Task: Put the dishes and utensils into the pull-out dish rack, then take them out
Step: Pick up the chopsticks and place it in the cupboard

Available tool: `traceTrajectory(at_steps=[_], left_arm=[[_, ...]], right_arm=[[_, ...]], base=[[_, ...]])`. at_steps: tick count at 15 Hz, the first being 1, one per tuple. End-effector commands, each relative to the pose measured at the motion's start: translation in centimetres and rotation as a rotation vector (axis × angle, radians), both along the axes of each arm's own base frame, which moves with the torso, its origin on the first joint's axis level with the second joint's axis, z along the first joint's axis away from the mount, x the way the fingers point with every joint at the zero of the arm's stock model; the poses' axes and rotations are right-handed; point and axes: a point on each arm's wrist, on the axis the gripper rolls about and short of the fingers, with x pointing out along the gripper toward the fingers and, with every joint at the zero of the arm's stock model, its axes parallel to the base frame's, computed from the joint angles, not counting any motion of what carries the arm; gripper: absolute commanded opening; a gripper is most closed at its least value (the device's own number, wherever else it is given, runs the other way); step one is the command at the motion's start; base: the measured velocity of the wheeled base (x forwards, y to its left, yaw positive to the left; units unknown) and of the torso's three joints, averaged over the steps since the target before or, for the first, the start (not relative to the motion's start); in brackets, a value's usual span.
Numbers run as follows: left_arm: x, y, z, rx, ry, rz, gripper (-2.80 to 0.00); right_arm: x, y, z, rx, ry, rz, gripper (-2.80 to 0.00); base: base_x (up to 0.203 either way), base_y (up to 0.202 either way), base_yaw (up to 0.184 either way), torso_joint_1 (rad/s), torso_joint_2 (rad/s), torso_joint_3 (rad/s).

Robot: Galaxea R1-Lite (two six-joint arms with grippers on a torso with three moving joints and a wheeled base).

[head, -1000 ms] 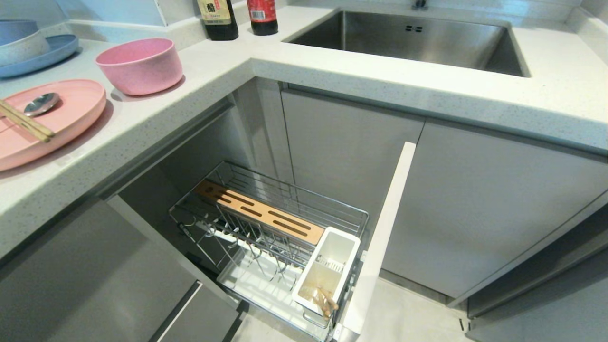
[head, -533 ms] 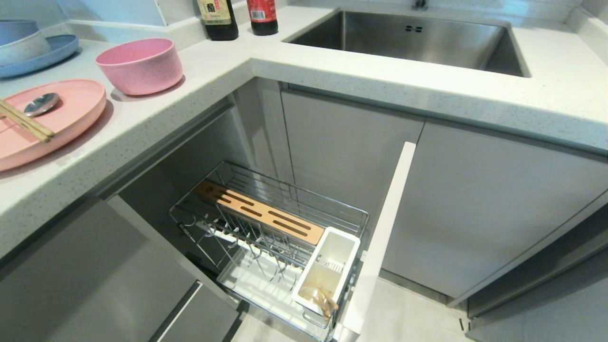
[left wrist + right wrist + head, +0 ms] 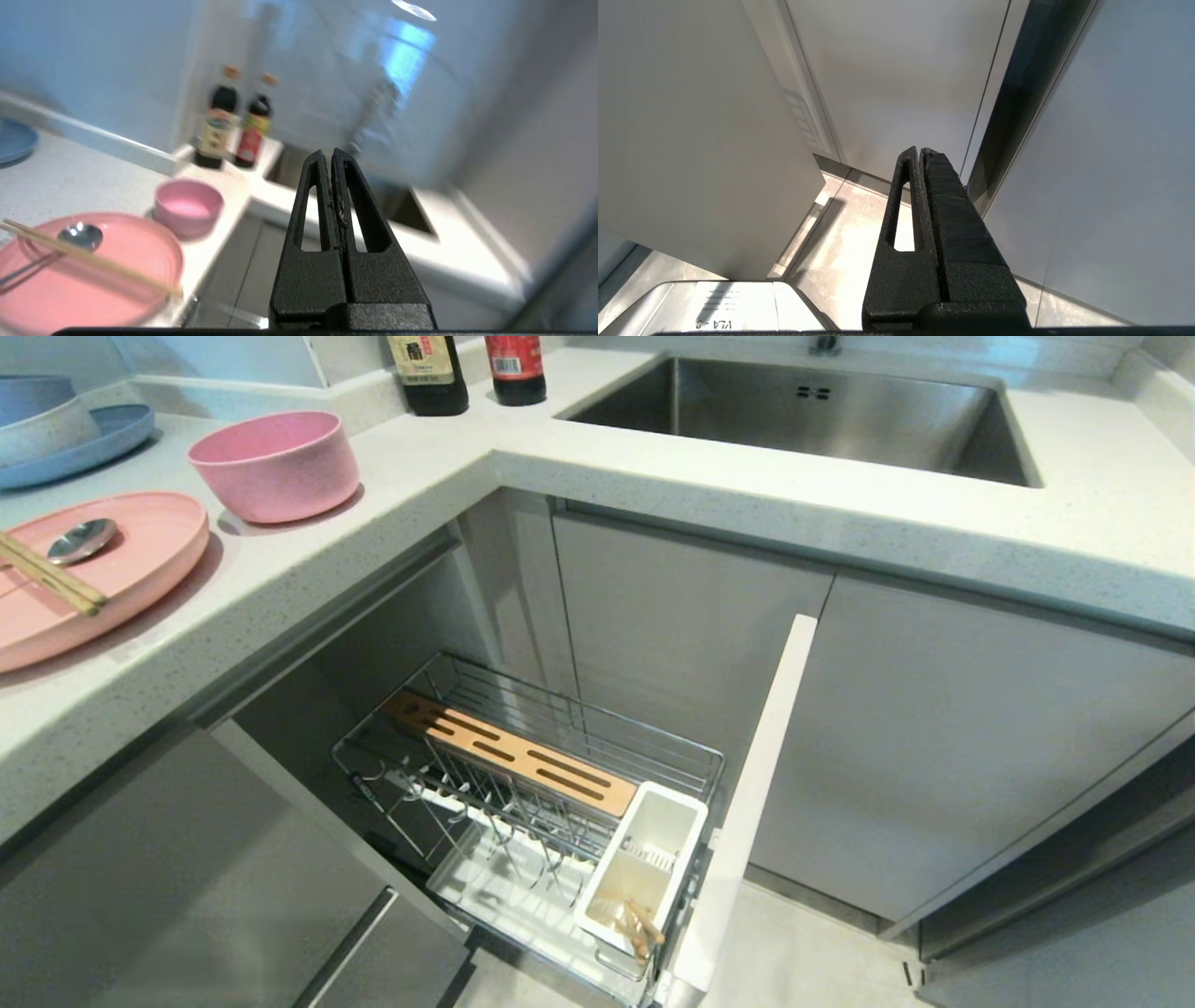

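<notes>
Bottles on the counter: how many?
2. A dark bottle and a red-labelled bottle stand side by side at the back of the counter, left of the sink. Their tops are cut off in the head view.

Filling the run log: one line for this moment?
left tool shut, empty | plate, bowl on counter | rack out

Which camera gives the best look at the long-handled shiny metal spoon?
The left wrist view: the long-handled shiny metal spoon shows bowl and handle on the large flat pink plate. The head view shows only its bowl; the right wrist view shows nothing of it.
</notes>
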Motion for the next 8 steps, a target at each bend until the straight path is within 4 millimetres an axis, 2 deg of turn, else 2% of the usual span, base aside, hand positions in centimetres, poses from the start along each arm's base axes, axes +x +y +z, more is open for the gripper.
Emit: traceTrajectory(at_steps=[1, 2, 3, 5, 7, 8], left_arm=[[8.8, 1.2, 4.3, -0.115, 0.13, 0.056, -2.8], [11.1, 1.7, 5.4, -0.177, 0.161, 0.111, -2.8], [13.5, 2.3, 5.7, -0.24, 0.209, 0.189, -2.8], [18.4, 2.8, 4.8, -0.361, 0.334, 0.366, -2.8], [21.2, 2.2, 3.9, -0.414, 0.412, 0.419, -2.8], [22.6, 1.9, 3.5, -0.387, 0.449, 0.445, -2.8]], right_arm=[[0.0, 0.0, -0.1, 0.0, 0.002, 0.0, -2.8], [0.0, 0.0, 0.0, 0.0, 0.001, 0.0, -2.8], [0.0, 0.0, 0.0, 0.0, 0.001, 0.0, -2.8], [0.0, 0.0, 0.0, 0.0, 0.001, 0.0, -2.8], [0.0, 0.0, 0.0, 0.0, 0.001, 0.001, -2.8], [0.0, 0.0, 0.0, 0.0, 0.002, 0.001, -2.8]], base=[[0.0, 0.0, 0.0, 0.0, 0.0, 0.0], [0.0, 0.0, 0.0, 0.0, 0.0, 0.0], [0.0, 0.0, 0.0, 0.0, 0.0, 0.0], [0.0, 0.0, 0.0, 0.0, 0.0, 0.0], [0.0, 0.0, 0.0, 0.0, 0.0, 0.0], [0.0, 0.0, 0.0, 0.0, 0.0, 0.0]])
